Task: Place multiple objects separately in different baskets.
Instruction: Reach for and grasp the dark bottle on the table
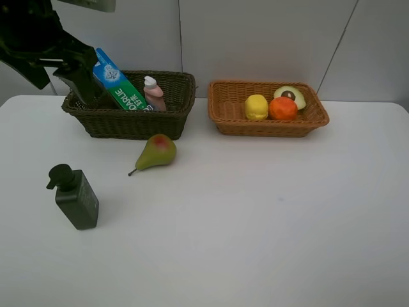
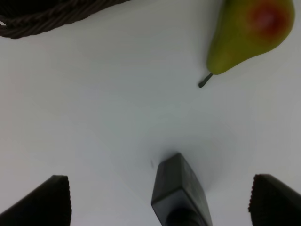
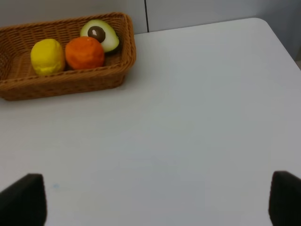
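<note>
A pear (image 1: 156, 151) (image 2: 249, 33) lies on the white table in front of the dark olive-brown basket (image 1: 128, 121). The blue-green toothpaste box (image 1: 118, 82) and a small pink bottle (image 1: 153, 94) stand in that basket. A dark green pump bottle (image 1: 75, 197) (image 2: 181, 193) stands on the table at the left. My left gripper (image 2: 160, 202) hangs open high above it, touching nothing. The orange-tan basket (image 1: 268, 125) (image 3: 61, 84) holds a lemon (image 1: 256, 107) (image 3: 47, 56), an orange (image 1: 282, 108) (image 3: 84, 52) and an avocado half (image 1: 291, 96) (image 3: 99, 34). My right gripper (image 3: 153, 200) is open over bare table, nothing between its fingers.
The left arm (image 1: 38, 38) looms at the exterior view's top left, overlapping the dark basket's left end. Both baskets stand side by side at the table's back, near the wall. The table's right edge (image 3: 282, 42) shows in the right wrist view.
</note>
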Robot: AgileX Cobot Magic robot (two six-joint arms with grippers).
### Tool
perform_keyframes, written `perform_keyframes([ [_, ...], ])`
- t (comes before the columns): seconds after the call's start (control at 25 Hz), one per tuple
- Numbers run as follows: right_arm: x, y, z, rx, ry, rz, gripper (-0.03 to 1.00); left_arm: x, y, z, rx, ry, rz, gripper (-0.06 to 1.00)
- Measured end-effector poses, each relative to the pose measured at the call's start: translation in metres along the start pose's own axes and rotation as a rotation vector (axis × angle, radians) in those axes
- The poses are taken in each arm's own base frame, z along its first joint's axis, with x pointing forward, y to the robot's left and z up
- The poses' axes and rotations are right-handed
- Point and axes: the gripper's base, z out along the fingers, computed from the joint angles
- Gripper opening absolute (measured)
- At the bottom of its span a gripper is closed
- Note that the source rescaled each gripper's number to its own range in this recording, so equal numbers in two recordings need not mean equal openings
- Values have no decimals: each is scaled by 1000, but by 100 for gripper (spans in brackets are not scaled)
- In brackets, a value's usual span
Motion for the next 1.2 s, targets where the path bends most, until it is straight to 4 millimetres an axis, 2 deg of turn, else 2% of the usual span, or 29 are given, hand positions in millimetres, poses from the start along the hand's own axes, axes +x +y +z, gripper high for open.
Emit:
perform_keyframes([
  [0.2,0,0,0,0,0,0,100,3,-17,3,6,13,-18,100],
  [0.4,0,0,0,0,0,0,100,18,-30,21,-9,88,-26,100],
  [0.68,0,0,0,0,0,0,100,37,-28,50,-31,144,-59,100],
  [1.0,0,0,0,0,0,0,100,48,-24,63,-93,167,-351,100],
  [1.2,0,0,0,0,0,0,100,58,-21,76,-117,173,-409,100],
])
